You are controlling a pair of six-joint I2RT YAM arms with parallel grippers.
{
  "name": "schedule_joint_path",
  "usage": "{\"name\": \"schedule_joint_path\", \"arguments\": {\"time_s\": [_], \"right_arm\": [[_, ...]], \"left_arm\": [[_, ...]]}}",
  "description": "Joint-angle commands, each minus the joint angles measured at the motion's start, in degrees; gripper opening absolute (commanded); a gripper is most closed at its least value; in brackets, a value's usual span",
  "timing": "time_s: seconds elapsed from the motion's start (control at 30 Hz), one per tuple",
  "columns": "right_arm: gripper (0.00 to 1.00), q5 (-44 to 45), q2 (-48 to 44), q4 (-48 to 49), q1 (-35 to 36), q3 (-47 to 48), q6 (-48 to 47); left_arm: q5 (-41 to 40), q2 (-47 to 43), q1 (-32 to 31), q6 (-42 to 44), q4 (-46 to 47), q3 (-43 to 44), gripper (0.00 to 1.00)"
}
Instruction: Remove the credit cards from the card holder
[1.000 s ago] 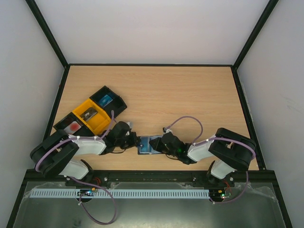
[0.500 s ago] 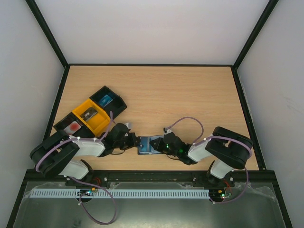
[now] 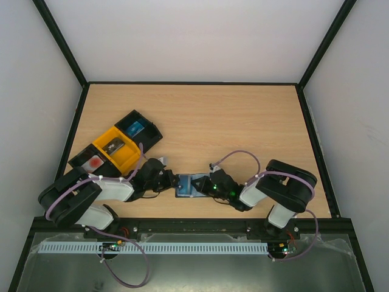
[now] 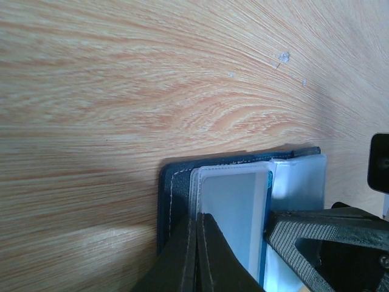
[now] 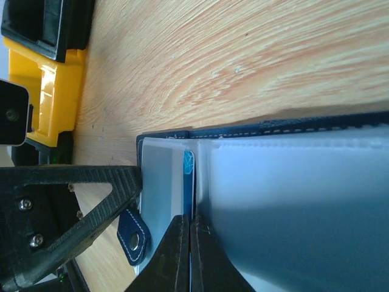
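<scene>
Lying open between the arms, the small dark navy folding card holder (image 3: 189, 185) bears the clenched left gripper (image 4: 196, 219), while the right gripper (image 5: 187, 220), clenched too, meets the edge of a thin blue plastic card (image 5: 189, 179), where a shallow pinch may slip off.

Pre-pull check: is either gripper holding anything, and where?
Right gripper seemingly pinches the blue card by its edge; left gripper rests shut on the card holder, grip unclear.
</scene>
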Motion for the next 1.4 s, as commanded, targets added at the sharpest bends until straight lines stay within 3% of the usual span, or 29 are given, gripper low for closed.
{"name": "schedule_joint_path", "arguments": {"time_s": [0.0, 0.43, 0.77, 1.13, 1.37], "right_arm": [[0.02, -2.5, 0.1, 6.2, 0.0, -1.8, 0.0], [0.02, -1.2, -1.8, 7.3, -0.3, -4.2, 0.9], [0.17, 0.8, -1.1, -2.5, -0.5, 1.5, 0.7], [0.18, 6.8, -4.7, -14.2, -0.6, 4.1, -1.6], [0.18, 7.1, -3.9, -16.7, -0.6, 6.1, -2.8]], "left_arm": [[-0.8, 1.1, -0.3, 0.1, -5.5, -1.9, 0.03], [-0.9, -0.3, -0.3, 0.2, -7.0, -1.6, 0.03], [0.1, 2.3, -0.3, -0.6, -3.6, -3.1, 0.03], [-0.2, 2.6, -0.3, -0.4, -3.6, -3.3, 0.03], [-0.2, 2.6, -0.3, -0.5, -3.5, -3.3, 0.03]]}}
